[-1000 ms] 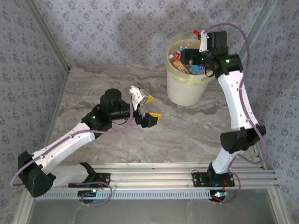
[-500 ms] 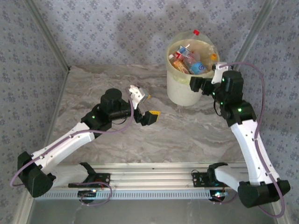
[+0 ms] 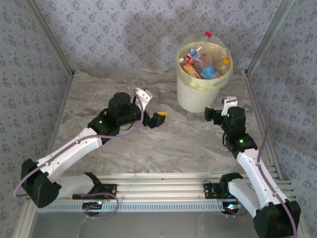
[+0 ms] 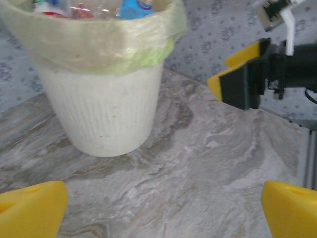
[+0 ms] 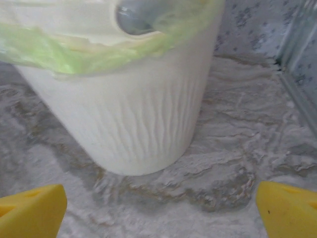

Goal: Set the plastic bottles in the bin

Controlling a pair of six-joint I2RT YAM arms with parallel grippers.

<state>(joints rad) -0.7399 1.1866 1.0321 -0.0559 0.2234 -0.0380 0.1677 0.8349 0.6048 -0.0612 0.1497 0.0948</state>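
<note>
Judging the job near done: left gripper [image 3: 152,106] and right gripper [image 3: 219,108] hover over the marble table [image 3: 168,144], jaws spread wide, nothing held. Next move prob. just parking both arms. Open tabletop btwn them gives room, but the right one is close to the bin [image 3: 198,96]. Back right of centre, the bin holds the plastic bottles [image 3: 200,62], w/ a red-capped bottle [image 3: 208,35] poking over its far rim.

Grey marbled table [image 3: 148,144], patterned walls [image 3: 124,29]

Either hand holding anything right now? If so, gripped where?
Nothing held. The left hand and the right hand are both open and empty; the plastic bottles lie in the bin.
</note>
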